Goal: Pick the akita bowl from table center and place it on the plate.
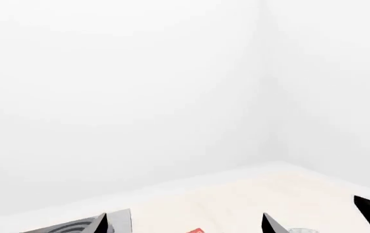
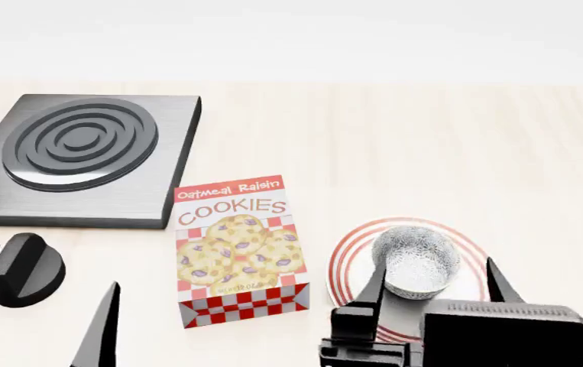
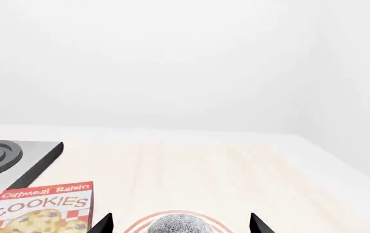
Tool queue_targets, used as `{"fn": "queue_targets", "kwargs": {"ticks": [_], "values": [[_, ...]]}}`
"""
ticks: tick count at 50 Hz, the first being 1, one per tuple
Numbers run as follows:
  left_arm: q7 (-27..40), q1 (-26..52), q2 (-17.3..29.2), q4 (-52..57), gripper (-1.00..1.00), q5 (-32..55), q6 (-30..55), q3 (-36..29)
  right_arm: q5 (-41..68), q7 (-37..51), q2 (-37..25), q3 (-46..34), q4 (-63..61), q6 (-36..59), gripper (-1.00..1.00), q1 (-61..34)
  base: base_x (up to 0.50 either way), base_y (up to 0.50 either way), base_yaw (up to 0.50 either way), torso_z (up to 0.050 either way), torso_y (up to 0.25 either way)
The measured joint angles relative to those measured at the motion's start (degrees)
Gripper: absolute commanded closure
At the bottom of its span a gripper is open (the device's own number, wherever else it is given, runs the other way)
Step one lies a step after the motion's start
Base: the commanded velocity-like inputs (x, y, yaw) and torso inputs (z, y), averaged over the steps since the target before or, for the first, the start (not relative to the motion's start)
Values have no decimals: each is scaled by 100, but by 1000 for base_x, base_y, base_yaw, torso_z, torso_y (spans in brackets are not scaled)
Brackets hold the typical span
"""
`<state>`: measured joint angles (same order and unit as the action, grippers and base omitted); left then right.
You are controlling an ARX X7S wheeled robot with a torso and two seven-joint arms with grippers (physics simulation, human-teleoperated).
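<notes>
The akita bowl (image 2: 416,258), grey-and-white speckled with a pale inside, sits upright on the plate (image 2: 354,252), a white plate with red rings, at the near right of the table. My right gripper (image 2: 434,281) is open and straddles the bowl, one finger close to its left side and the other clear of its right side. The right wrist view shows the bowl (image 3: 178,225) on the plate (image 3: 135,226) between the spread tips of the right gripper (image 3: 181,222). My left gripper (image 2: 41,294) is open at the near left, holding nothing; its tips (image 1: 185,221) show in the left wrist view.
An oatmeal raisin cookie box (image 2: 235,245) lies just left of the plate. A grey hob plate with black rings (image 2: 82,153) occupies the far left. White walls rise behind the pale wooden table (image 2: 393,145).
</notes>
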<state>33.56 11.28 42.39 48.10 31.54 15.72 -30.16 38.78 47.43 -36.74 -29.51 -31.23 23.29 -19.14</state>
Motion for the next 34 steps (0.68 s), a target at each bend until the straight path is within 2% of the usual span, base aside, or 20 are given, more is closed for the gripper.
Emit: {"fn": "queue_targets", "kwargs": {"ticks": [12, 34], "values": [[194, 22, -41, -10, -100, -116, 127, -19, -1028, -18, -173, -674, -215, -324, -100, 685, 0, 0, 0, 0, 0], [291, -126, -116, -226, -100, 168, -4, 131, -1538, 44, -136, -1079, -166, -601, -100, 1195, 0, 0, 0, 0, 0]]}}
